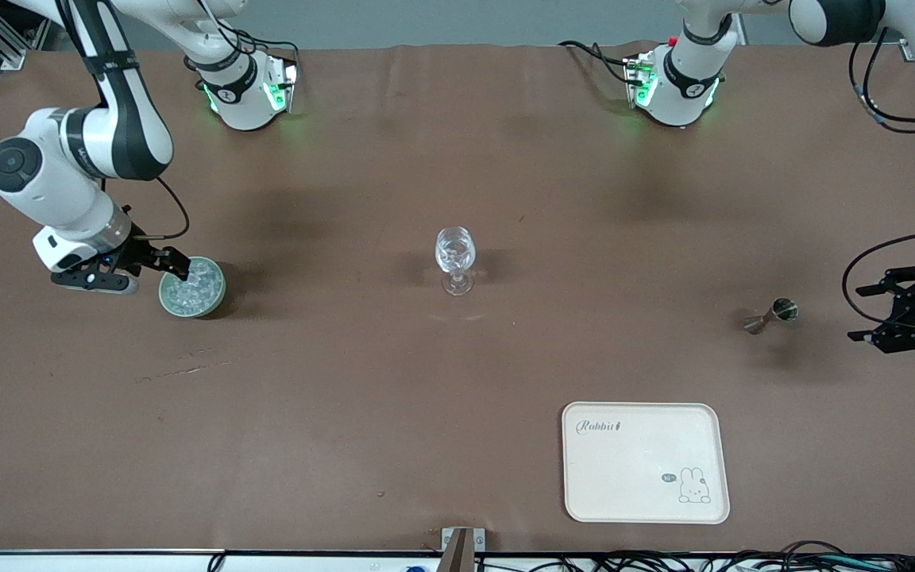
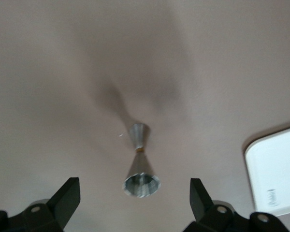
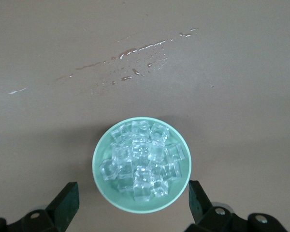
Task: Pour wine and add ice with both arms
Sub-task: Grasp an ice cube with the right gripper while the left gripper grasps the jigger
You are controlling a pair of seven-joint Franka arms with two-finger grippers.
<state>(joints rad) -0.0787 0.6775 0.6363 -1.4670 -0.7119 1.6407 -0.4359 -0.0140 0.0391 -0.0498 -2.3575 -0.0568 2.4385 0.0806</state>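
Right pincer [image 3: 133,205] is hovering wide open, above the green bowl [image 3: 100,183] of ice [image 3: 141,162]; left pincer [image 2: 134,205] is moving wide open toward the jigger [image 2: 140,164].

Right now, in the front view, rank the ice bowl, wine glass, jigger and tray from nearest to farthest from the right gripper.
1. Ice bowl, right beside the right gripper.
2. Wine glass, mid-table.
3. Tray, nearest the front camera.
4. Jigger, toward the left arm's end.

The front camera looks down from high across the brown table [image 1: 457,381]; wrist cameras look closely down, sharing its tabletop.
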